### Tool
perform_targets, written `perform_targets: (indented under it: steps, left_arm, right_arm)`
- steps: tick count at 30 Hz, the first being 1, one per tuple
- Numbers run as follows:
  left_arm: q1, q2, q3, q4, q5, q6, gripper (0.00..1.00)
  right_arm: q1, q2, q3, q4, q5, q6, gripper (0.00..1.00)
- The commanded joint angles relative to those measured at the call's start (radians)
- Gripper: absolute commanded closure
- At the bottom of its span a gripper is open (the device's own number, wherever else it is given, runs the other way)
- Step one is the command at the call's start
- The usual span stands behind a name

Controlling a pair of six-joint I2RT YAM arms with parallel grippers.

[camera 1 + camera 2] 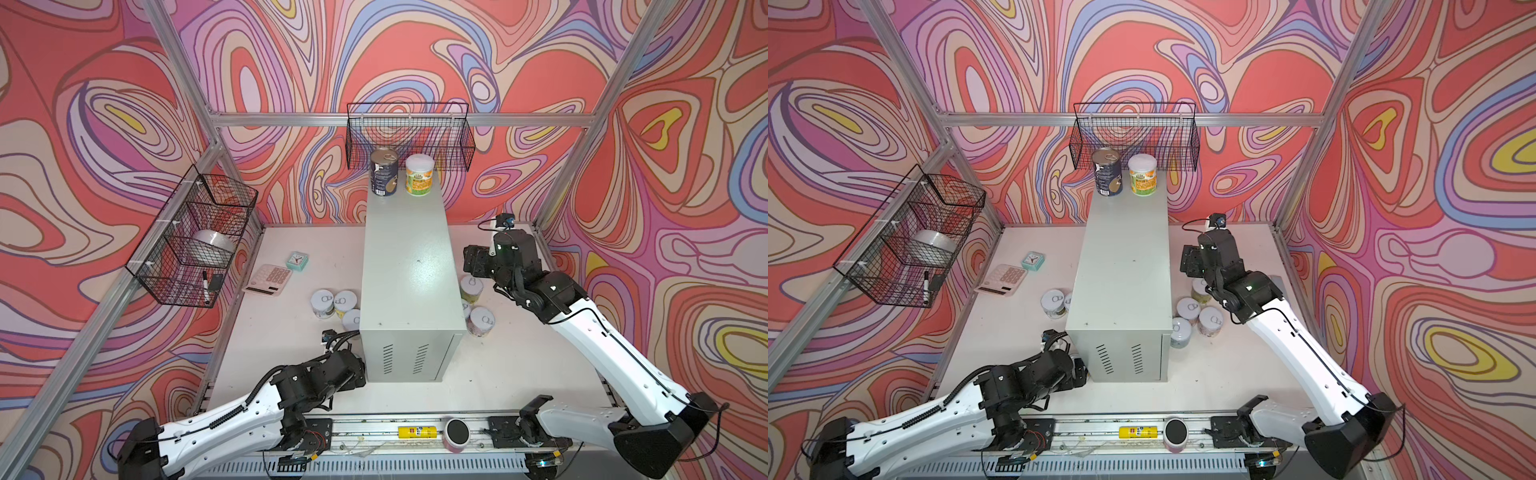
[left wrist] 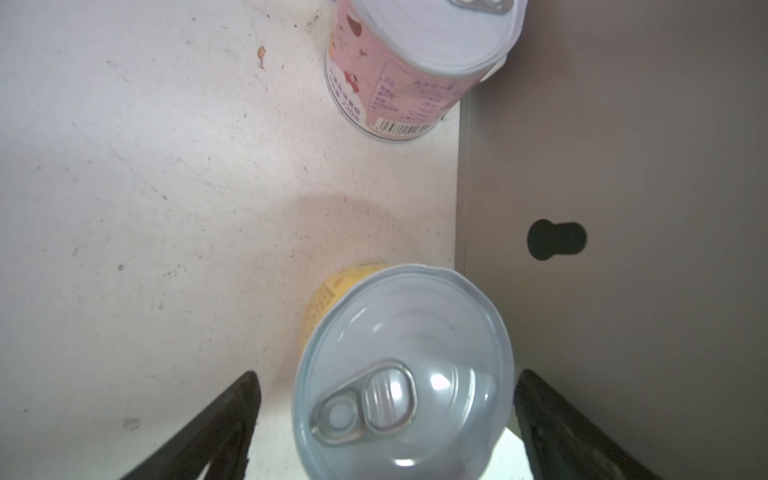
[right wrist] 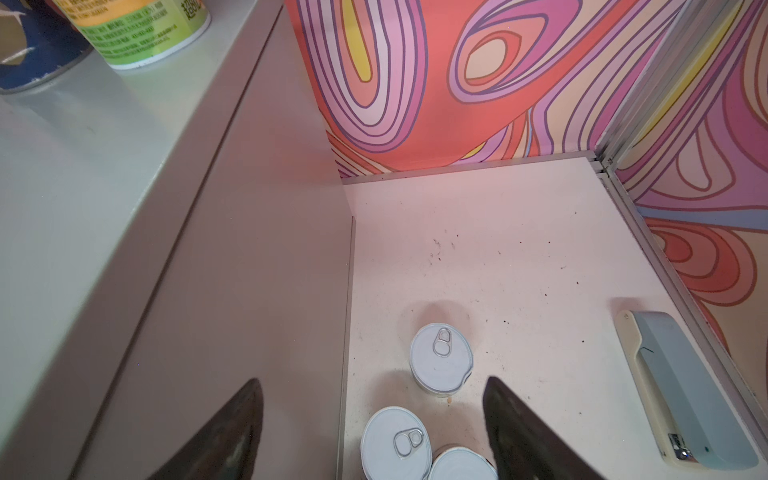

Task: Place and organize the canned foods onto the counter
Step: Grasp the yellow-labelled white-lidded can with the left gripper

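Two tins are already up on the grey cabinet (image 1: 409,270): a dark-blue tin (image 1: 384,172) and a green-and-orange can (image 1: 419,174), side by side at the far end of its top. The rest of that top is bare. The other cans stand on the tabletop (image 1: 291,374) at the foot of the cabinet, some on its left side and some on its right.

The step in hand looks like a pick-up on the cabinet's left. The left claw (image 2: 386,374) is low beside the cabinet's left wall and released. Its fingers (image 2: 232,411) are spread either side of a yellow can (image 2: 407,332) that stands upright just beside that wall. No pinch shows yet. A pink can (image 2: 399,75) stands a little further along the same wall.

The right claw (image 3: 372,379) hangs over the cabinet's right side, released and holding nothing. White-lidded cans (image 3: 440,357) stand below it.

Next, I judge, the left claw must clench on the yellow can and lift it clear of the cabinet's top edge. It should then set the can down near the two tins, in line with them. The wall sits close to one finger, so the squeeze could scrape it or nudge the can.
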Motion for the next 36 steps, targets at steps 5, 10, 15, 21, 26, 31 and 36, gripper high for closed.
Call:
perform_targets:
  steps: [5, 10, 15, 21, 26, 31, 36]
  left_arm:
    - [-0.008, 0.031, -0.031, 0.004, -0.054, -0.057, 0.06]
    - [-0.01, -0.008, -0.075, -0.006, -0.097, -0.11, 0.09]
    - [-0.009, -0.054, -0.091, -0.066, -0.162, -0.156, 0.12]
    - [-0.008, -0.065, -0.1, -0.066, -0.221, -0.18, 0.08]
    - [-0.008, -0.01, -0.091, -0.039, -0.257, -0.163, 0.04]
    - [-0.008, 0.042, -0.087, -0.002, -0.278, -0.146, 0.05]
    - [-0.008, 0.055, -0.092, 0.016, -0.283, -0.145, 0.09]
  right_arm:
    - [-0.006, 0.013, -0.015, 0.013, 0.004, 0.004, 0.15]
    - [-0.01, 0.015, -0.023, 0.021, 0.0, 0.0, 0.15]
    - [-0.012, 0.017, -0.025, 0.023, -0.004, 0.003, 0.16]
    - [-0.017, 0.02, -0.031, 0.033, -0.001, 0.003, 0.16]
    - [-0.019, 0.032, -0.031, 0.034, -0.018, 0.009, 0.16]
    - [-0.021, 0.038, -0.04, 0.043, -0.02, 0.012, 0.16]
    - [-0.023, 0.037, -0.059, 0.059, -0.028, 0.017, 0.16]
